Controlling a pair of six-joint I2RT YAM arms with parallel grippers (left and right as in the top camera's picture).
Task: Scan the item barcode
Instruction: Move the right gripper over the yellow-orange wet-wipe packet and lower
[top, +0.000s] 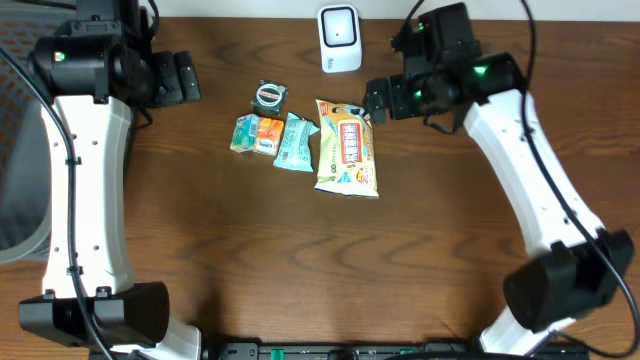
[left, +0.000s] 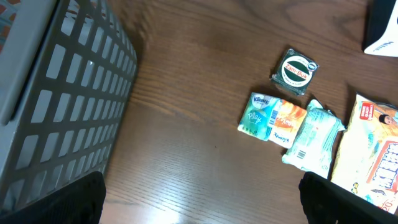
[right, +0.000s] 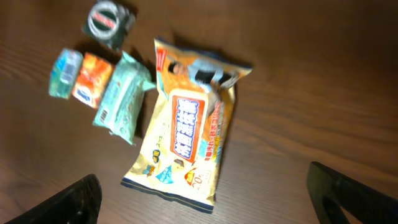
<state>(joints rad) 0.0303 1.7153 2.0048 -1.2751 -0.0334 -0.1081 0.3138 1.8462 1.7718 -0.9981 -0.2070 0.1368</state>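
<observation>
Wide-open, empty right gripper (top: 377, 100) is hovering above the flat yellow plastic pouch (right: 186, 127) beneath it, clear of the adjacent teal soft packet (right: 121, 99).

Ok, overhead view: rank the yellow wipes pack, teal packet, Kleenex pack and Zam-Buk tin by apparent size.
1. yellow wipes pack
2. teal packet and Kleenex pack, too alike to split
3. Zam-Buk tin

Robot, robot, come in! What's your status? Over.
Left fingers open, right fingers open, both empty. Yellow wipes pack flat on table, untouched. Nothing between it and white scanner.
</observation>
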